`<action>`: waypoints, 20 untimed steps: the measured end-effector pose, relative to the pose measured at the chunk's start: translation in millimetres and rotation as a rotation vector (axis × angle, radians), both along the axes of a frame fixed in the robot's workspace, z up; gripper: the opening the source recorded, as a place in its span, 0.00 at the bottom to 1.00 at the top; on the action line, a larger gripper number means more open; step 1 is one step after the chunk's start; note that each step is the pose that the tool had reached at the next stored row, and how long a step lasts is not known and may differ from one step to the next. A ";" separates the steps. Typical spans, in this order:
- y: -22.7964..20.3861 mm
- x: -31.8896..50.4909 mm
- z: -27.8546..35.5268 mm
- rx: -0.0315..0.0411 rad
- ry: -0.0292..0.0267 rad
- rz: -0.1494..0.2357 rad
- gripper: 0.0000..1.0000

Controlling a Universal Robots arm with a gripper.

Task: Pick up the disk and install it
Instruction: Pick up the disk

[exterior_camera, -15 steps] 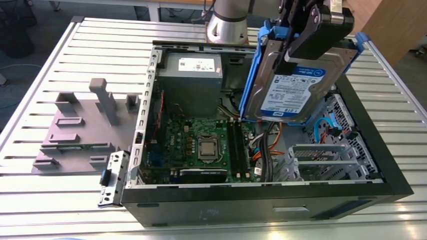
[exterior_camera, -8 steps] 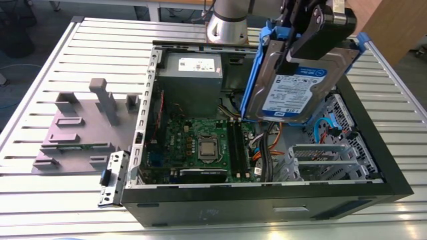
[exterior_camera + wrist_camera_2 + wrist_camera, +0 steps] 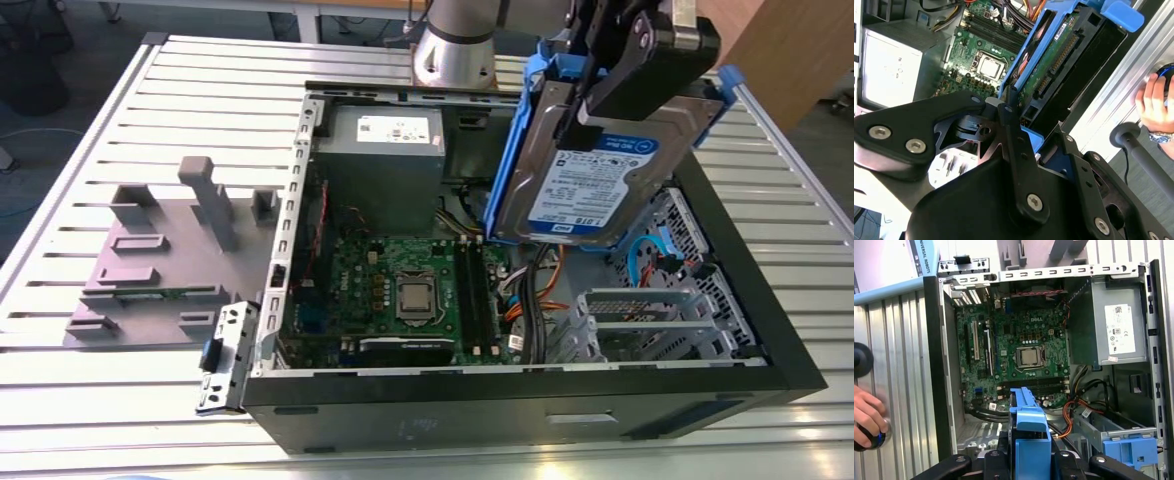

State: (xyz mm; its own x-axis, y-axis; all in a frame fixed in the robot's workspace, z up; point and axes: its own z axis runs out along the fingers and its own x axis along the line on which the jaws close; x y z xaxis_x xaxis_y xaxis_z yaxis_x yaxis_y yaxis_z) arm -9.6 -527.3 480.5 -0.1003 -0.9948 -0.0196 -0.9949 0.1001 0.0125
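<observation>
One open black computer case (image 3: 534, 400) is recorded lying on the slatted metal desk (image 3: 120, 100), a green motherboard (image 3: 400, 290) exposed inside. Above its interior, toward the exterior view's right, the silver rectangular disk (image 3: 587, 175) in its bright blue plastic frame is held tilted on edge, its upper end pinched between the black jaws. Beyond it, a grey metal power supply box (image 3: 380, 150) is noted.
</observation>
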 end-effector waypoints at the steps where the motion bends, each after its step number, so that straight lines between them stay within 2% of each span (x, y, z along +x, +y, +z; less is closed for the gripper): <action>1: 0.0 0.4 0.0 -0.0001 0.0000 0.000 0.36; 12: -0.7 3.7 -0.4 -0.0001 0.0000 0.000 0.36; 20: -3.8 4.0 -0.6 -0.0001 0.0000 0.000 0.36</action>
State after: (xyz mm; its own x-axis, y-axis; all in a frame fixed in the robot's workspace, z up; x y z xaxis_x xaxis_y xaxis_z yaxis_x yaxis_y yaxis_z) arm -5.6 -531.1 479.9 -0.1005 -0.9948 -0.0195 -0.9949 0.1002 0.0125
